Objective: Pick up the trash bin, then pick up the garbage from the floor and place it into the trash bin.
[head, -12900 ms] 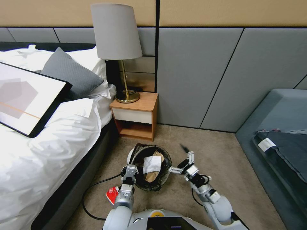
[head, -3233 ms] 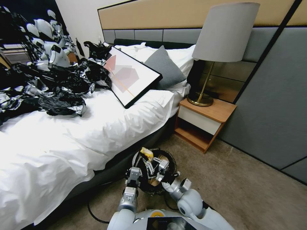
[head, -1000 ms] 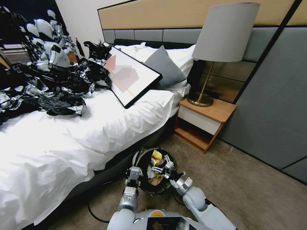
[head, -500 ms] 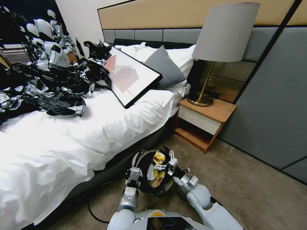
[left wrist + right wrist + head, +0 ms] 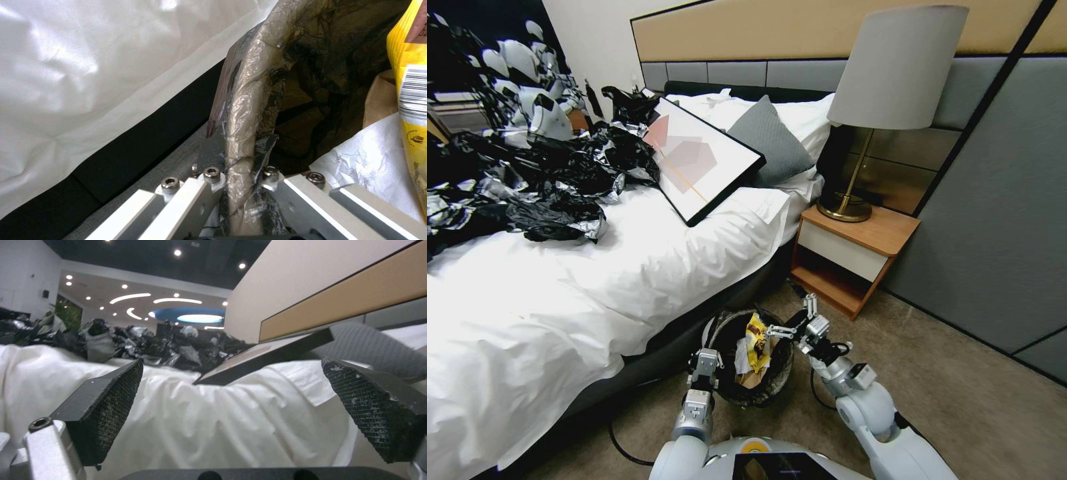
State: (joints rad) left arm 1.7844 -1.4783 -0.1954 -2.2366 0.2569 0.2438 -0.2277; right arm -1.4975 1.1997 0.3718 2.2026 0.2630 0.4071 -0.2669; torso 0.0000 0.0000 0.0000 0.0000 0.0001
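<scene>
Black bag liner wraps the rim of the small round white plastic trash bin, which you see beside the dark bed base, just above the brown carpet floor. Your left claw is clenched on that rim at the bin's left side; in the left wrist view its two metal fingers pinch the liner-covered edge between them, with the white bed sheet close alongside.

Inside the bin, a yellow snack wrapper stands upright on top of the load, leaning against a crumpled white paper scrap, with a piece of brown paper bag below them. The left wrist view shows the same three: yellow wrapper with a barcode, white paper, brown paper.

Your right claw is released, its fingers spread wide and holding nothing. It sits just past the bin's far rim on the right, between the bin and the wooden nightstand, apart from the wrapper. In the right wrist view its two black textured pads stand well apart, with the white bed and a framed picture beyond them.

A grey-shaded lamp with a brass base stands on the nightstand. A heap of glossy black plastic bags lies on the bed.
</scene>
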